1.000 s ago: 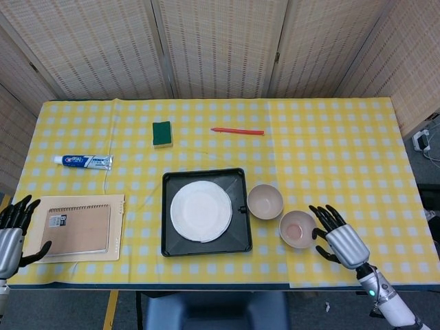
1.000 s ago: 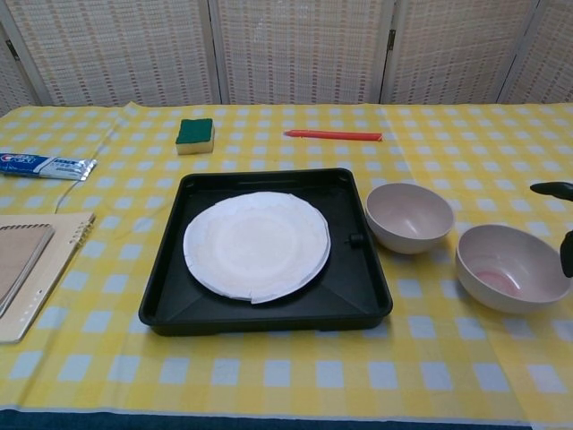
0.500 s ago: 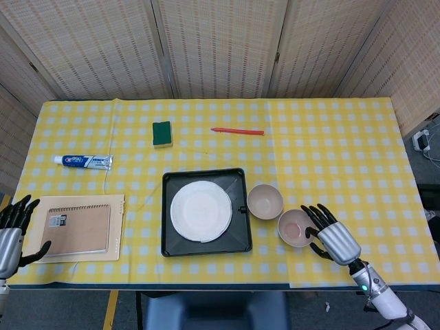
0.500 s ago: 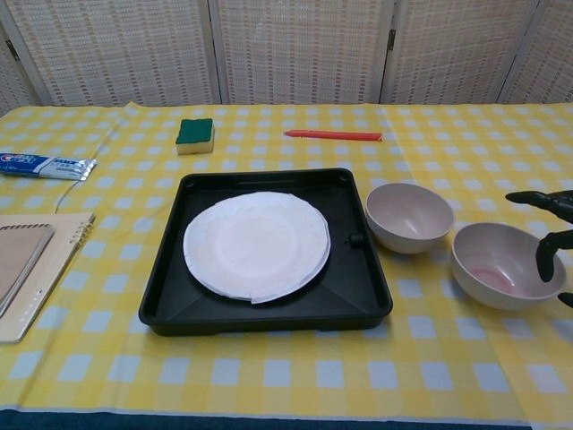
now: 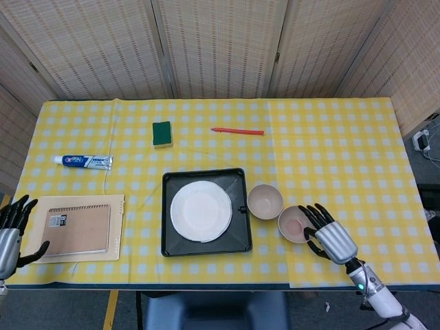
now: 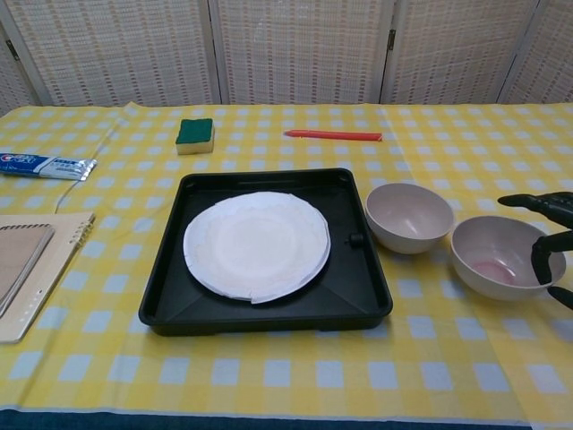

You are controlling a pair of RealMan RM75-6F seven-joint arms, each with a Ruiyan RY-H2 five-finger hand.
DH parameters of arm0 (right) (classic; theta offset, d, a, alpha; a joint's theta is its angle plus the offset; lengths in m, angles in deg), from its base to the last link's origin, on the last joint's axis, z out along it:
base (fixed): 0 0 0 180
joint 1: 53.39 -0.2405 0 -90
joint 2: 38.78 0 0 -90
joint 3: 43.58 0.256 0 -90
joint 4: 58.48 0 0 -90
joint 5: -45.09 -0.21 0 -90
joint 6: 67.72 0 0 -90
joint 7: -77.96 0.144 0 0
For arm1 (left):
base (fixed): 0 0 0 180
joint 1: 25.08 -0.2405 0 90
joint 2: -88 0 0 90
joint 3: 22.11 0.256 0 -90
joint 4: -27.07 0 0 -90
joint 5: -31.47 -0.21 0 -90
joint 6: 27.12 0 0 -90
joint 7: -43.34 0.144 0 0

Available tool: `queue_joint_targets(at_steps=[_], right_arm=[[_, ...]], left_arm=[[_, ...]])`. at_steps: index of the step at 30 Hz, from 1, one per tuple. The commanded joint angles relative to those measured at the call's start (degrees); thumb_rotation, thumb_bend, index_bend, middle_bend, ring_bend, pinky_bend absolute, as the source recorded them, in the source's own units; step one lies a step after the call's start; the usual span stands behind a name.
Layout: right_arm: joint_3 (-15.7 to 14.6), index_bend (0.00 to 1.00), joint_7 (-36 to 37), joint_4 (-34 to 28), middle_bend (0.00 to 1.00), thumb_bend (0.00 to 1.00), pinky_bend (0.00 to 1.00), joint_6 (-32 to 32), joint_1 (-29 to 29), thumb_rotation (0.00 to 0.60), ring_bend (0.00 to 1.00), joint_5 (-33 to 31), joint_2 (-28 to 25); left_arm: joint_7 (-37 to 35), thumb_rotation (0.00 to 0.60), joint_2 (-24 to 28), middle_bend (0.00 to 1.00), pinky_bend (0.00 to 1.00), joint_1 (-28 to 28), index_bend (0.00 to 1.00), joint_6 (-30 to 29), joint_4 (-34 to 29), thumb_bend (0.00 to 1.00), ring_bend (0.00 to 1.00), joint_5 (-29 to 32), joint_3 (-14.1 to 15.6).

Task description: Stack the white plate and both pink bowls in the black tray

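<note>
The white plate point(image 5: 201, 210) point(image 6: 257, 244) lies inside the black tray point(image 5: 205, 174) point(image 6: 260, 177) at the table's front middle. One pink bowl point(image 5: 265, 201) point(image 6: 409, 216) stands just right of the tray. The second pink bowl point(image 5: 294, 224) point(image 6: 497, 257) sits to its right and nearer the front, with a pink stain inside. My right hand point(image 5: 327, 235) point(image 6: 550, 240) is against this bowl's right rim, its fingers spread around the edge. My left hand point(image 5: 12, 232) hangs open at the table's left front edge, holding nothing.
A notebook point(image 5: 77, 228) point(image 6: 22, 264) on a folder lies at the front left. Behind it lies a toothpaste tube point(image 5: 84, 161) point(image 6: 45, 166). A green sponge point(image 5: 161, 133) point(image 6: 194, 134) and a red pen point(image 5: 237, 130) point(image 6: 333, 135) lie behind the tray.
My right hand has moved left up to the second bowl's rim. That bowl has slid a little left, closer to the first bowl. The left hand has barely moved.
</note>
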Motion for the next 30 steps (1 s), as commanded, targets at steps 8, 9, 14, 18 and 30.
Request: queue_joint_targets(at_steps=[8, 9, 14, 18, 30], right_arm=[[1.1, 0.64, 1.5, -2.9, 0.06, 0.53, 0.00, -6.8, 1.3, 0.600, 0.02, 1.1, -2.5], [1.1, 0.64, 1.8, -4.0, 0.06, 0.53, 0.00, -7.3, 1.2, 0.600, 0.02, 1.4, -3.1], [1.7, 0.64, 0.2, -9.4, 0.06, 0.53, 0.00, -9.1, 0.6, 0.600, 0.02, 2.8, -5.6], [2.6, 0.64, -4.0, -15.9, 0.06, 0.53, 0.00, -7.8, -2.0, 0.600, 0.02, 4.8, -7.6], [9.6, 0.64, -19.9, -31.2, 0.06, 0.53, 0.00, 11.3, -14.4, 0.600, 0.02, 2.1, -5.4]], left_arm=[[0.2, 0.600, 0.0, 0.00, 0.00, 0.1, 0.00, 0.3, -0.3, 0.32, 0.00, 0.3, -0.1], [0.3, 0.600, -0.1, 0.00, 0.00, 0.2, 0.00, 0.4, -0.3, 0.32, 0.00, 0.2, -0.1], [0.5, 0.600, -0.3, 0.00, 0.00, 0.7, 0.00, 1.7, -0.1, 0.32, 0.00, 0.3, 0.1], [0.4, 0.600, -0.3, 0.00, 0.00, 1.1, 0.00, 2.5, -0.1, 0.32, 0.00, 0.3, 0.2], [-0.5, 0.600, 0.5, 0.00, 0.00, 0.1, 0.00, 0.4, -0.3, 0.32, 0.00, 0.2, 0.0]])
